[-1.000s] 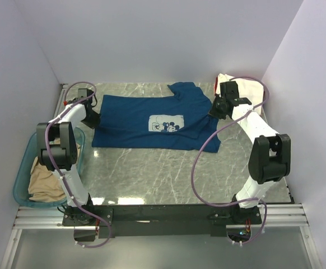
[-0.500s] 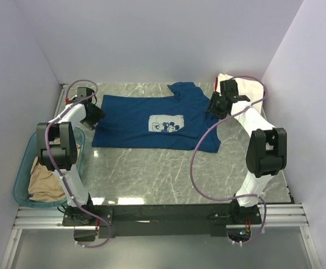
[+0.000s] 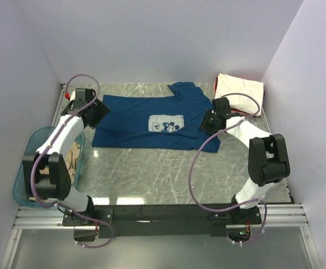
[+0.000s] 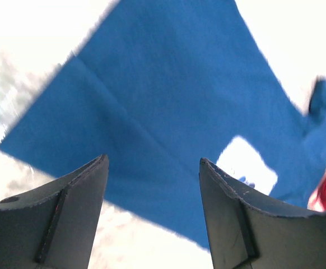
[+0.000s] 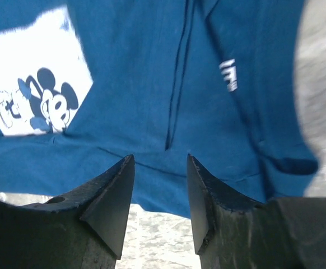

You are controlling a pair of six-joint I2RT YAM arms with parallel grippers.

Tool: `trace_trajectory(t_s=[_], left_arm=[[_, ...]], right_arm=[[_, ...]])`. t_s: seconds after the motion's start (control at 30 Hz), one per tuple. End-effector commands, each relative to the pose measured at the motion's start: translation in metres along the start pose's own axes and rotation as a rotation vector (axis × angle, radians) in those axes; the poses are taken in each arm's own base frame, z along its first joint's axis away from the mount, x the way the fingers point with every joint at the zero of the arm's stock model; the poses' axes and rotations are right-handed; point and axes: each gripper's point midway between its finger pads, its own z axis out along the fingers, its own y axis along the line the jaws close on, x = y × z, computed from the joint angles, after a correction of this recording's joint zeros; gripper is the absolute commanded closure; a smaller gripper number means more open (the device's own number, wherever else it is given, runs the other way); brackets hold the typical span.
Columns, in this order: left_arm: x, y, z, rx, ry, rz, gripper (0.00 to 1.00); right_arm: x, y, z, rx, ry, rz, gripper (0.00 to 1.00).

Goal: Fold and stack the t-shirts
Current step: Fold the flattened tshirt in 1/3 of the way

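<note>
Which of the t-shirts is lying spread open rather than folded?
The navy blue t-shirt with the pale mouse print, spread flat across the middle of the table. The cream t-shirt sits folded small in the far right corner.

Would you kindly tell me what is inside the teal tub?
In the teal tub, a bit of tan cloth shows; the left arm hides the rest.
</note>
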Motion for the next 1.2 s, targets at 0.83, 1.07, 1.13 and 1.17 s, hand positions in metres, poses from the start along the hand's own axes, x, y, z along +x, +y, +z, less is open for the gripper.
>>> trace_trajectory(t_s=[0.83,1.07,1.13,1.17], left_arm=[[0.03,0.026,-0.045,0.045,0.0,0.108,0.29],[0.031,0.027,-0.045,0.045,0.002,0.108,0.29],[0.03,0.027,-0.045,0.045,0.0,0.111,0.3],[0.031,0.027,-0.044,0.042,0.003,0.112,0.3]], right_arm=[[0.029,0.011,0.044,0.008,0.02,0.04,0.52],[0.034,0.018,0.048,0.01,0.033,0.032,0.55],[0.035,0.019,0.048,0.006,0.034,0.031,0.59],[0.035,0.018,0.048,0.006,0.032,0.034,0.6]])
